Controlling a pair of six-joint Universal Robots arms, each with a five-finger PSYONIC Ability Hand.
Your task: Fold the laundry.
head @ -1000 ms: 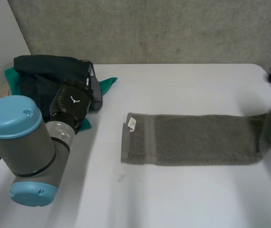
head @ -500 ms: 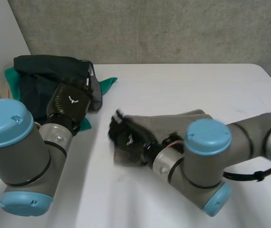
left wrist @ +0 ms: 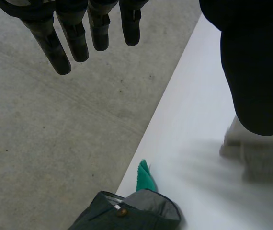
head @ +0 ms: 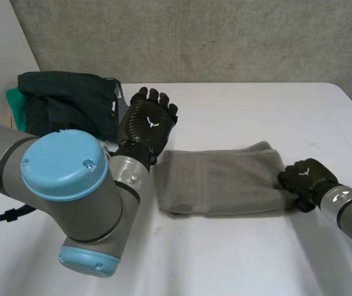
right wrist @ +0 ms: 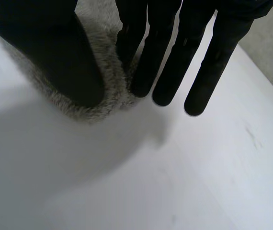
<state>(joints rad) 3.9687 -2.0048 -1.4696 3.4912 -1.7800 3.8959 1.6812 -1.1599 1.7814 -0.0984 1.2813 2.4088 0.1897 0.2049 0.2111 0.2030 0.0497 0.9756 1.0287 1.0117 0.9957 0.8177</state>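
A grey towel (head: 222,182) lies folded over on the white table (head: 238,111), in the middle. My right hand (head: 304,179) is at its right, folded end. In the right wrist view the thumb (right wrist: 55,52) sits on the fluffy towel edge (right wrist: 108,91) with one finger against its other side, pinching it; the other fingers reach past it over the table. My left hand (head: 148,123) is raised just beyond the towel's left end, open, and holds nothing. In the left wrist view its straight fingers (left wrist: 74,38) hang in the air with the towel (left wrist: 261,158) at the picture's right edge.
A pile of dark clothes (head: 65,102) with a green cloth under it lies at the table's far left, also seen as a dark garment (left wrist: 127,215) and a green tip (left wrist: 145,178). The left arm's elbow (head: 71,203) fills the near left. A concrete wall stands behind the table.
The towel lay long with my right hand lifting its right end; the hand carried that end leftward and the towel now lies doubled. My left hand moved from the clothes pile toward the towel.
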